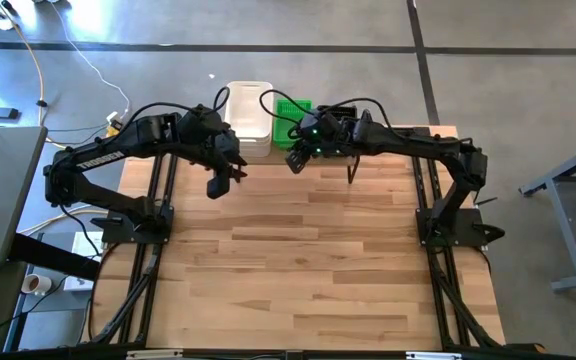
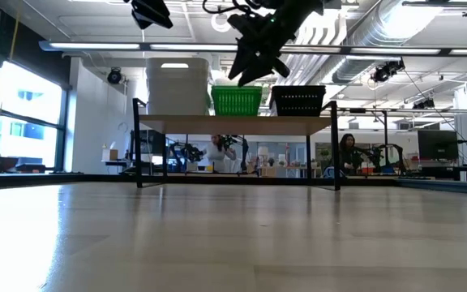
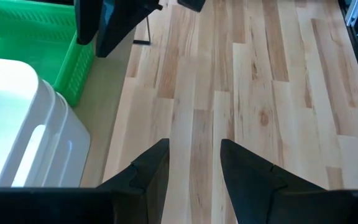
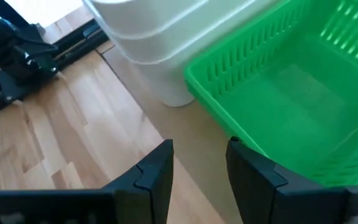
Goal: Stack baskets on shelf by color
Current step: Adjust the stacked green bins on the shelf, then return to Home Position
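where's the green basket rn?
On the shelf, middle spot: green basket sits between the white stack and the black basket, low view.

"trossen" lettering on left arm [image 1: 103, 158]

**Hidden and cut off**

In the high view the right arm [image 1: 398, 140] covered the black basket and part of the green basket [image 1: 294, 108]. In the low view the left gripper [image 2: 151, 11] ran off the top edge, and distant people [image 2: 349, 150] were too small to make out.
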Controlling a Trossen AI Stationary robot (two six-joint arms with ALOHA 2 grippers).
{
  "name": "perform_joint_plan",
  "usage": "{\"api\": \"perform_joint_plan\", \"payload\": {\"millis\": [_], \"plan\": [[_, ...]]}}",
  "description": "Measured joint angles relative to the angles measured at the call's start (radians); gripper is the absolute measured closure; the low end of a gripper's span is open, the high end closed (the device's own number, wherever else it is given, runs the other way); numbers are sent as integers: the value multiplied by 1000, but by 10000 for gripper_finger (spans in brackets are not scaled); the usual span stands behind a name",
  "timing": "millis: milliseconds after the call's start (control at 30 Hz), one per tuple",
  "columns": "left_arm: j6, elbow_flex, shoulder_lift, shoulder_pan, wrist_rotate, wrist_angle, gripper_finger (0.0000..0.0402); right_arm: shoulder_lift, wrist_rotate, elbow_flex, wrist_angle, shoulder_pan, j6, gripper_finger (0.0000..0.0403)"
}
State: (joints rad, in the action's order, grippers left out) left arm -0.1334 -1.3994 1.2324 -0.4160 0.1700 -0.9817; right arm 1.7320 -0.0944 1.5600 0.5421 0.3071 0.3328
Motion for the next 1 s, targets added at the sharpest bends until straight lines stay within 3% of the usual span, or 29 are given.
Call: {"api": "perform_joint_plan", "payload": {"millis": [200, 433, 700, 1000], "plan": [[0, 0, 0, 0, -3, 0, 268, 7, 75, 2, 3, 4, 14, 270], [35, 13, -34, 13, -27, 12, 268, -26, 61, 54, 62, -47, 55, 270], [105, 212, -198, 69, -29, 180, 268, -104, -113, 63, 75, -135, 52, 270], [193, 478, -452, 167, -97, 421, 268, -118, -145, 64, 50, -183, 146, 270]]}}
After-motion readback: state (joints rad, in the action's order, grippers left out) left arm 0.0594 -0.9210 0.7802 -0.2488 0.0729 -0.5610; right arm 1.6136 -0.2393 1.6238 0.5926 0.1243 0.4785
